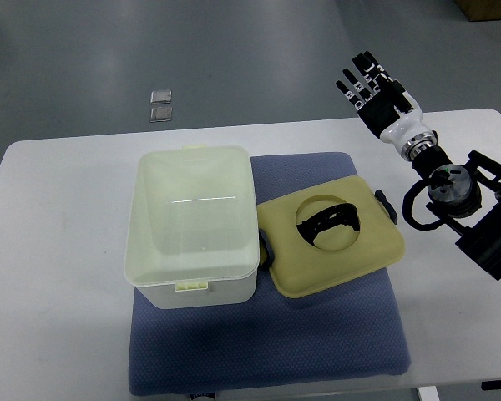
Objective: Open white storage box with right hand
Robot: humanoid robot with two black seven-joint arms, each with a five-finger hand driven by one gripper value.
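With the lid [334, 244] already off and lying at 3 o'clock of the white storage box [192, 224] on the blue mat [317, 334], the right hand [376, 93], fingers spread and empty at 1 o'clock, need only withdraw clear of the worktop [58, 251]

My one camera: steep top-down from robot's side, medium distance, framing the white table [58, 251] and floor beyond.
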